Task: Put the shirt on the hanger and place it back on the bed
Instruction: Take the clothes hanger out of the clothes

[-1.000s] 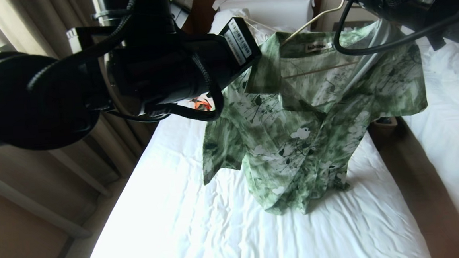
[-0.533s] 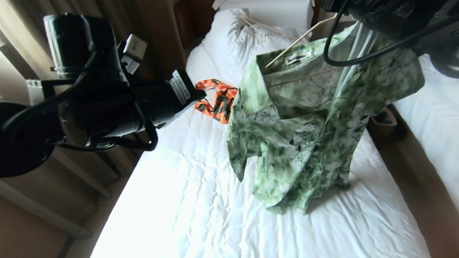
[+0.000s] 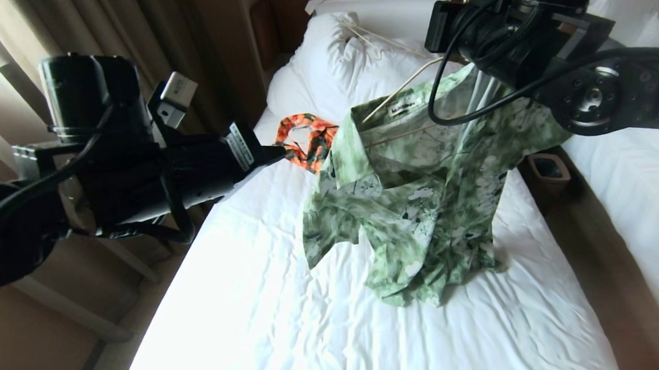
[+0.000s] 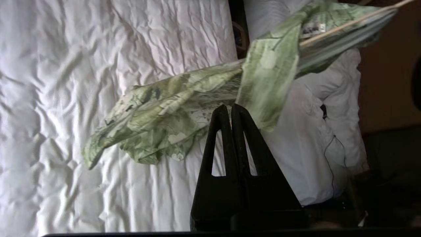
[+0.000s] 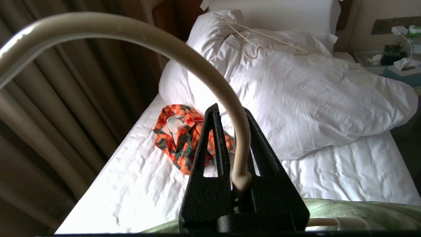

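Observation:
The green flower-print shirt (image 3: 416,202) hangs on the cream hanger (image 3: 401,91), whose arm shows inside the collar. Its hem and lower front lie crumpled on the bed (image 3: 292,324); the shoulders are held up. In the right wrist view my right gripper (image 5: 230,110) is shut on the hanger's curved hook (image 5: 241,138), above the shirt. My left gripper (image 4: 231,107) is shut with nothing in it. It hovers over the bed's left side (image 3: 273,151), apart from the shirt (image 4: 158,115).
An orange patterned garment (image 3: 307,143) lies beside the bulky white duvet (image 3: 345,64), which carries another cream hanger (image 5: 263,36). Curtains stand along the left. A second white bed (image 3: 651,199) is on the right, with a small bin (image 3: 549,168) in the gap.
My left arm has drawn back to the left, away from the shirt's collar. My right arm has lowered the hanger, so more of the shirt rests on the bed.

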Controlling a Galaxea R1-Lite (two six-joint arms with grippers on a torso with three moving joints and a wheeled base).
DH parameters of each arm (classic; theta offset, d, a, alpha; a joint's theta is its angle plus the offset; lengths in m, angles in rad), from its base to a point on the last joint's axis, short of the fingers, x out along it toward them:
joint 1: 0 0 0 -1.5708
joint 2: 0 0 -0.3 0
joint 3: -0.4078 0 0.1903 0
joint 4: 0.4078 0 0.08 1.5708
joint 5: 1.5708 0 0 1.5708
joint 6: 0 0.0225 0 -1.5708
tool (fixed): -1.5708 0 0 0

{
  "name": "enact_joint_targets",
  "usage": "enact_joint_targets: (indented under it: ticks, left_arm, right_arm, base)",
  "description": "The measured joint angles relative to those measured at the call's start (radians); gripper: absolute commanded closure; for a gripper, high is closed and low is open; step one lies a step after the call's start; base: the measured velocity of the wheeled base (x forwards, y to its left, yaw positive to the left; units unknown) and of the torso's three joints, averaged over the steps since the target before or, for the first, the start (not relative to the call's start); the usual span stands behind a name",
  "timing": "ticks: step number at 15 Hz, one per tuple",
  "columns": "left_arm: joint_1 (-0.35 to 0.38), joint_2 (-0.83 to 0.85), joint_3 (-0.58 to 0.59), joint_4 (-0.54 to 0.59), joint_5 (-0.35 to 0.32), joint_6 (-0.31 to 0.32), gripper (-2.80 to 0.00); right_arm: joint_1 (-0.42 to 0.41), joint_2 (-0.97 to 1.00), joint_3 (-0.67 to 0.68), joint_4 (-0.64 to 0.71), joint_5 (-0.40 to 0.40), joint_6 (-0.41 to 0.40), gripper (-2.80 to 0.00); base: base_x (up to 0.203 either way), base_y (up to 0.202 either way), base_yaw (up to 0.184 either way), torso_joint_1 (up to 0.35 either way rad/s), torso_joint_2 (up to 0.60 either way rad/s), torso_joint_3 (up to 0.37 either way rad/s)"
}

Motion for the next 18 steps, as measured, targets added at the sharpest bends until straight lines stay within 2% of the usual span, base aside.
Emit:
enact_joint_targets:
  ticks: [3, 7, 9, 11, 14, 16, 18]
  left_arm:
    - [-0.127, 0.027, 0.033, -0.017, 0.063, -0.014, -2.8]
    - [-0.188, 0.136, 0.029, -0.162, 0.095, -0.014, -2.8]
    - [-0.221, 0.192, -0.023, -0.135, 0.14, -0.009, -2.8]
    - [-0.235, 0.244, -0.071, -0.131, 0.17, -0.006, -2.8]
    - [-0.234, 0.306, -0.13, -0.127, 0.174, 0.005, -2.8]
    - [-0.222, 0.333, -0.177, -0.127, 0.181, 0.044, -2.8]
    - [-0.219, 0.352, -0.213, -0.127, 0.223, 0.103, -2.8]
  right_arm:
    - [0.001, 0.029, -0.045, 0.003, -0.001, -0.004, 0.0]
    - [-0.003, 0.037, -0.057, 0.001, -0.002, -0.023, 0.0]
    - [-0.004, 0.04, -0.057, 0.001, -0.001, -0.021, 0.0]
    - [-0.002, 0.04, -0.052, 0.0, -0.001, -0.017, 0.0]
    - [0.0, 0.04, -0.049, 0.0, 0.0, -0.015, 0.0]
    - [0.0, 0.04, -0.043, -0.004, 0.0, -0.01, 0.0]
    - [0.007, 0.041, -0.031, -0.016, 0.002, 0.0, 0.0]
  base:
    - [0.0, 0.0, 0.0, 0.0, 0.0, 0.0]
    - [0.0, 0.0, 0.0, 0.0, 0.0, 0.0]
    - [0.0, 0.0, 0.0, 0.0, 0.0, 0.0]
    - [0.0, 0.0, 0.0, 0.0, 0.0, 0.0]
    - [0.0, 0.0, 0.0, 0.0, 0.0, 0.0]
    - [0.0, 0.0, 0.0, 0.0, 0.0, 0.0]
    - [0.0, 0.0, 0.0, 0.0, 0.0, 0.0]
